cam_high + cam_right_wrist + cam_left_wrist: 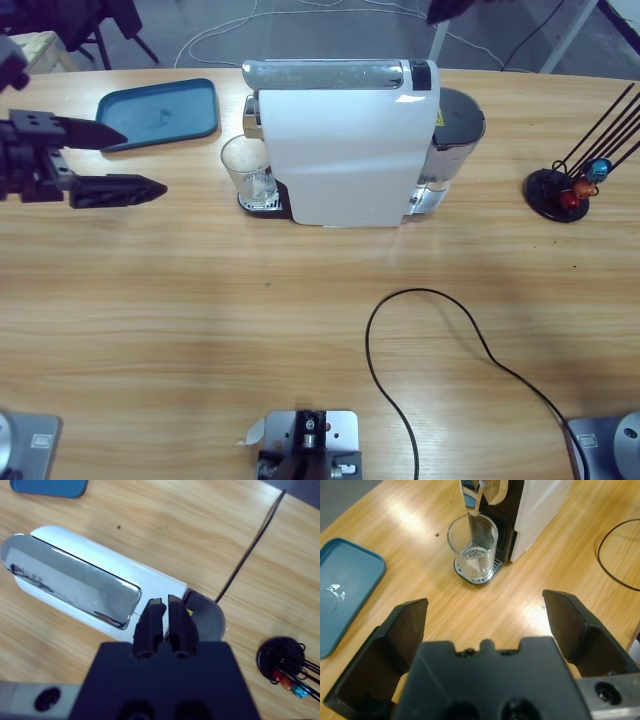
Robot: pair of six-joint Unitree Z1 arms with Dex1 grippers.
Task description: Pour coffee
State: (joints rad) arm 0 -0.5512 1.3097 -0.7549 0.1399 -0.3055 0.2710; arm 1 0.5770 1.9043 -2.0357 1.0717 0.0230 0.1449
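Coffee machine (345, 150) sits at 12 o'clock on the desk (250, 330), white body, chrome lid, grey water tank at its 3 o'clock end. Empty clear glass (247, 170) stands upright on the drip tray at the machine's 9 o'clock end, under the spout. Left gripper (120, 160) hangs at 9 o'clock, well apart from the glass, fingers spread wide, nothing held. Blue tray (165, 112) lies at 11 o'clock, just behind that gripper. Right gripper (164, 610) looks down over the machine's lid, fingers closed together with a thin slit between, empty. Black cable (440, 340) loops toward 5 o'clock. Capsule stand (565, 190) at 3 o'clock holds coloured capsules.
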